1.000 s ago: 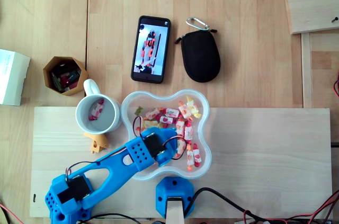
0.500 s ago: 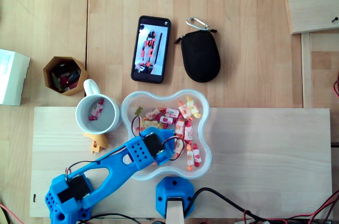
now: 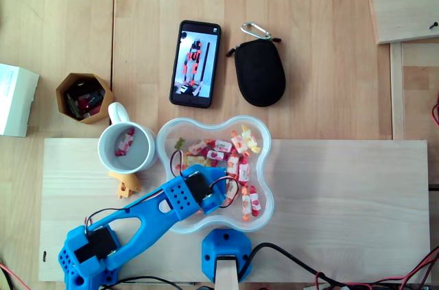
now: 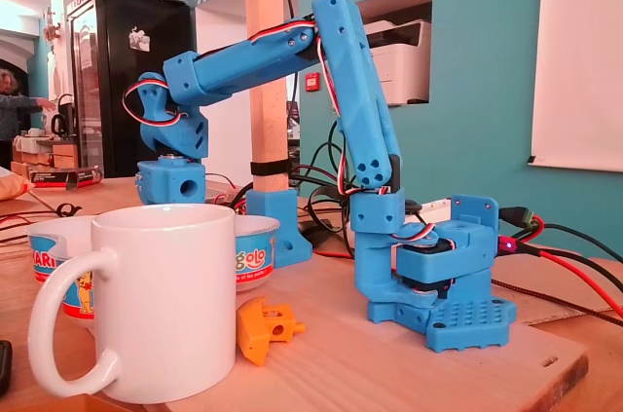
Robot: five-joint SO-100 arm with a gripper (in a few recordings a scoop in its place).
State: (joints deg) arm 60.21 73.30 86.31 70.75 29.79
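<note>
Between the earlier frames and this one almost nothing has moved: the blue arm has shifted only a trace, the gripper [image 3: 216, 192] stays over the lower left part of the bowl [image 3: 164, 140], and the candies [image 3: 236, 149] lie as they did. The candies are spread through the upper and right parts of this clear lobed bowl, which stands on the wooden board [image 3: 343, 208], with the mug [image 3: 127, 147] just beside it on the left and seemingly touching its rim. The jaws stand a little open, but whether they hold a candy cannot be told: from above the wrist covers them, and in the fixed view the gripper [image 4: 170, 178] dips behind the bowl wall [image 4: 255, 254] and the mug [image 4: 161, 305]. The overhead view gives the layout: one wrapped sweet [image 3: 125, 142] lying inside the mug, the orange part [image 3: 125, 184] below it, and the phone [image 3: 195, 64], black pouch [image 3: 259, 72] and hexagonal box [image 3: 84, 96] close by beyond the board. The fixed view adds height: the arm folded over, wrist pointing down into the bowl, and the orange part [image 4: 265, 327] resting beside the mug. A likely hazard is the light bowl sliding or tipping against the mug if the gripper presses its wall; the loose wrist wires could also drag candies over the rim.
</note>
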